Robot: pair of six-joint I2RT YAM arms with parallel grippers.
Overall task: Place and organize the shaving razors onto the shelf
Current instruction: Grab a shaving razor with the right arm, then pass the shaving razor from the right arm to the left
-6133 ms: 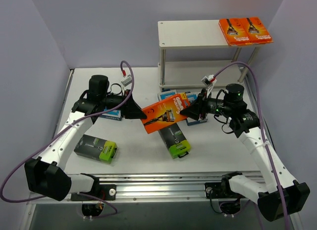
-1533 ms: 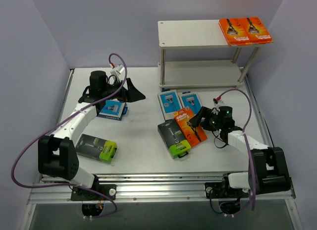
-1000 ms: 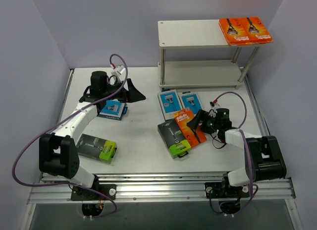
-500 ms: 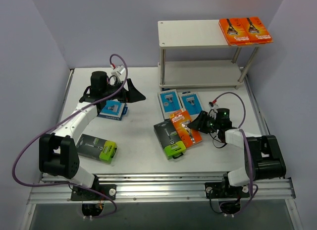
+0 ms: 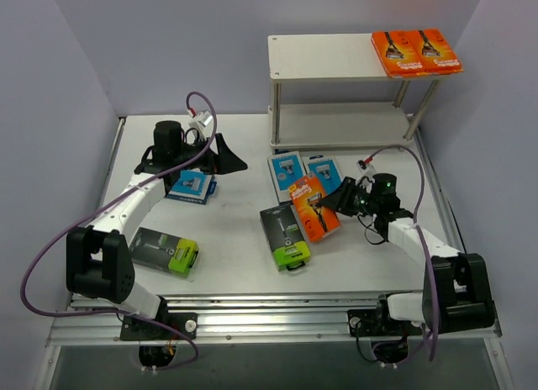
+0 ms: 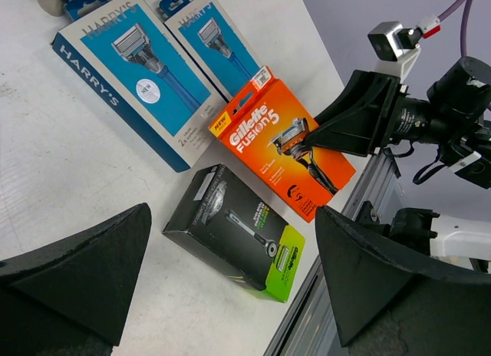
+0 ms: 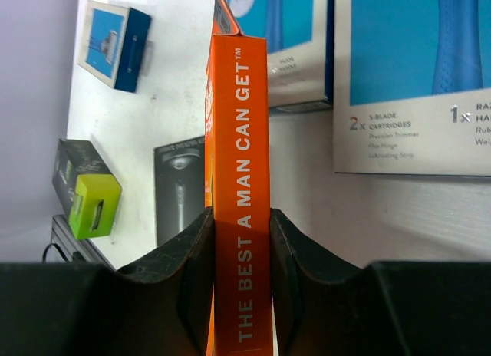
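So right gripper (image 7: 240, 218) clamps the orange razor pack (image 5: 313, 207) across its thickness, right of table (image 5: 235, 230) centre; left gripper (image 5: 231, 160) gapes wide. Light stiff card, probably slick: pinch the flat faces

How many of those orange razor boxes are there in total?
3. Two orange razor packs lie side by side on the right end of the beige shelf, top board; the third is down by the table, its edge pinched in the right gripper. None looks hidden.
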